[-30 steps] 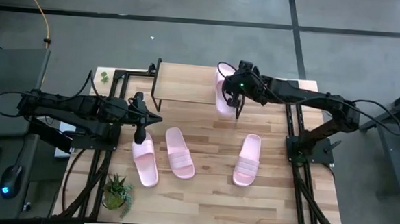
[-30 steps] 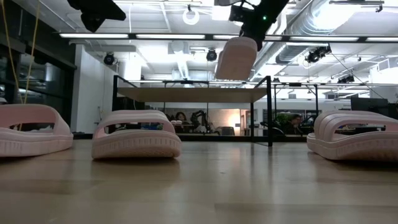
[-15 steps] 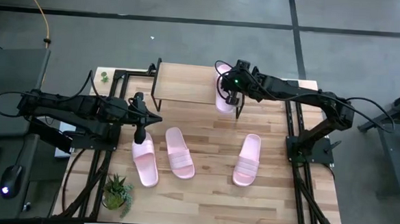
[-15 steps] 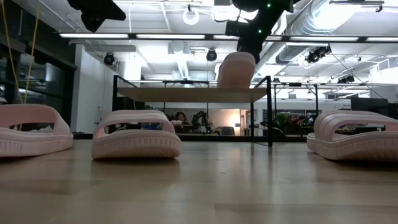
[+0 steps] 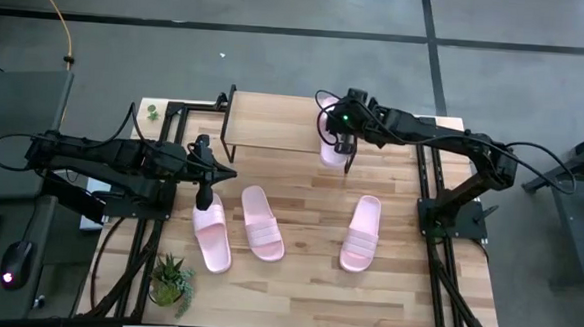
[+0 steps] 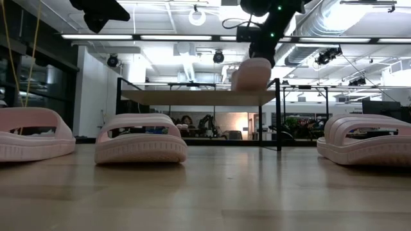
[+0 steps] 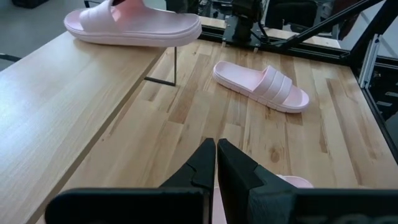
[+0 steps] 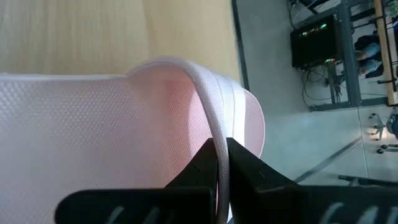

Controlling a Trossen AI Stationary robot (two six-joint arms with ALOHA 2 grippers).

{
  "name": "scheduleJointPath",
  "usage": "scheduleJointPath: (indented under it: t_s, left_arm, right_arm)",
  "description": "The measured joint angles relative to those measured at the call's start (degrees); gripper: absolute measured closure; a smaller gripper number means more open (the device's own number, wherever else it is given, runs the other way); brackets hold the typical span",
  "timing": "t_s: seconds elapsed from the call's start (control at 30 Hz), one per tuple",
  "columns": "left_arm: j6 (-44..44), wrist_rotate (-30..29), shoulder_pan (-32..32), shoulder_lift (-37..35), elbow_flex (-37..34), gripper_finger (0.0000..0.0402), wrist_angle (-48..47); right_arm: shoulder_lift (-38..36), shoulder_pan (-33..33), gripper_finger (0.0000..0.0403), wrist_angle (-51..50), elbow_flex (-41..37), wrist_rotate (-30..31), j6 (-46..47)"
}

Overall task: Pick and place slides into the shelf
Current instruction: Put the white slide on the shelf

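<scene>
Four pale pink slides show. Three lie soles down on the table: one (image 5: 211,237) under my left gripper, one (image 5: 262,222) beside it, one (image 5: 360,233) toward the right. The fourth slide (image 5: 329,147) is at the right end of the shelf (image 5: 274,123), on its plank top (image 7: 62,93). My right gripper (image 5: 343,138) is shut on it from above. My left gripper (image 5: 206,193) hangs shut above the leftmost slide's far end, touching nothing. The shelf stands on thin black legs near the table's far edge. My right gripper pinches the wide ribbed strap (image 8: 214,106) of the fourth slide between its two fingers, at the strap's edge, coming from above. The slide (image 6: 252,74) sits nearly level, its sole on or just above the plank. Its near end (image 7: 186,28) overhangs the plank's near edge.
A small potted plant (image 5: 171,277) stands at the table's near left corner. Black frame rails run along both table sides. The left part of the shelf top is bare wood, and open tabletop lies between the shelf and the three slides.
My right gripper has gone down with the slide onto the shelf's right end. The slide, first hanging high and tilted above the plank, has levelled out and come down to the plank top. My left arm has kept still.
</scene>
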Motion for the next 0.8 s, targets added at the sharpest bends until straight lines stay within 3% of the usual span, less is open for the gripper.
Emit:
scheduleJointPath:
  t_s: [0.8]
  left_arm:
    - [0.0, 0.0, 0.0, 0.0, 0.0, 0.0394, 0.0]
  right_arm:
    - [0.0, -2.4, 0.0402, -0.4, 0.0, 2.3, -1.3]
